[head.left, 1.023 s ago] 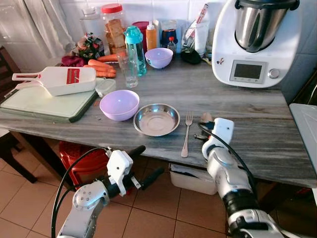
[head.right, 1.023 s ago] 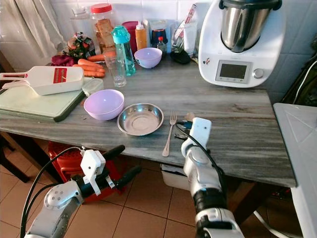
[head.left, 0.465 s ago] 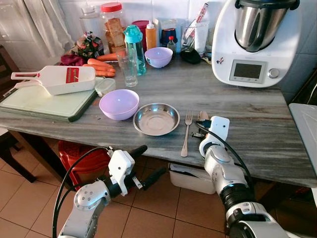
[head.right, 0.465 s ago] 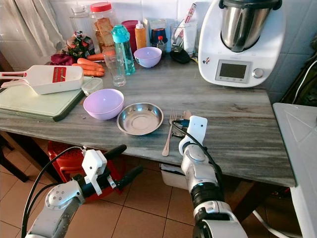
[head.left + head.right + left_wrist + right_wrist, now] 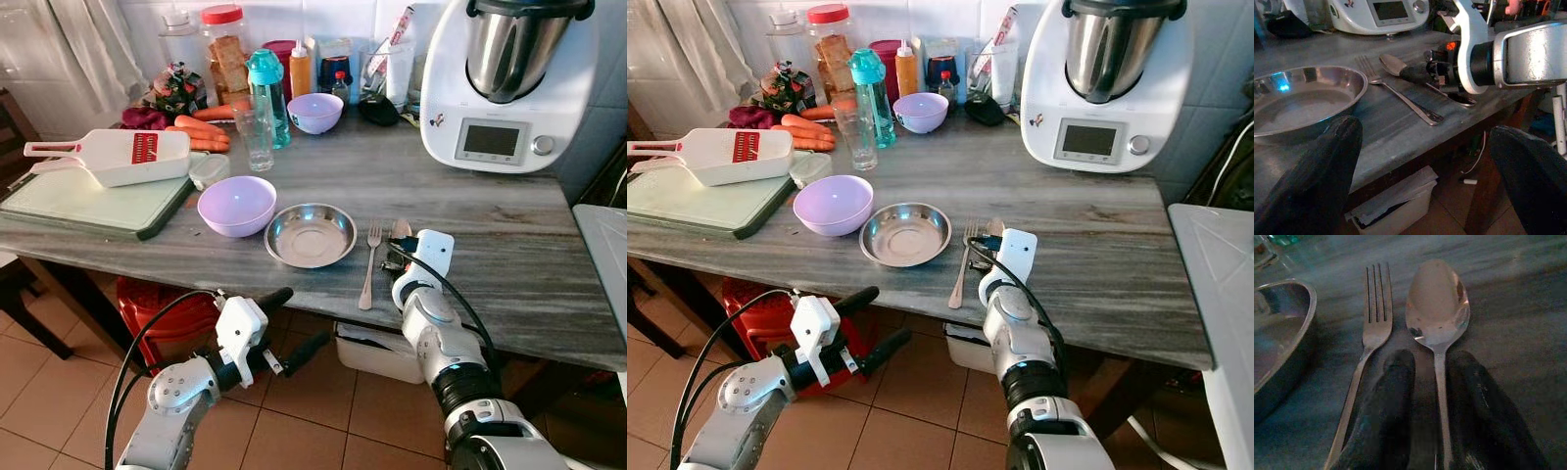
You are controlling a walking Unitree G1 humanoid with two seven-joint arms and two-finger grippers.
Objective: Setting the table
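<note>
Spoon: lies on the grey tabletop, just right of the fork, bowl pointing toward the back wall; its handle runs between the right gripper's two black fingers.
Right gripper: low over the tabletop near the front edge, jaws narrow with a finger on each side of the spoon handle; whether they press the handle, cannot tell. White wrist housing and silver arm rise from below the table edge.
Fork: flat on the tabletop, tines toward the back, parallel to the spoon, between the spoon and the steel plate.
Steel plate: shallow round metal dish, just left of the fork, close to the front edge.
Lilac bowl: just left of the steel plate, nearly touching it.
Left gripper: just out past the front tabletop edge in front of a red stool, jaws wide apart, holding nothing; its wrist view looks across the plate and fork toward the right gripper.
Cutting board: at the left end of the tabletop, a white slicer with a red label lying on it.
Back row: carrots, a clear glass, a teal-capped bottle, a second lilac bowl, jars and sauce bottles against the tiled wall.
Kitchen machine: large white appliance with steel jug and display, at the back right.
Under the table: a white bin on the tiled floor.
</note>
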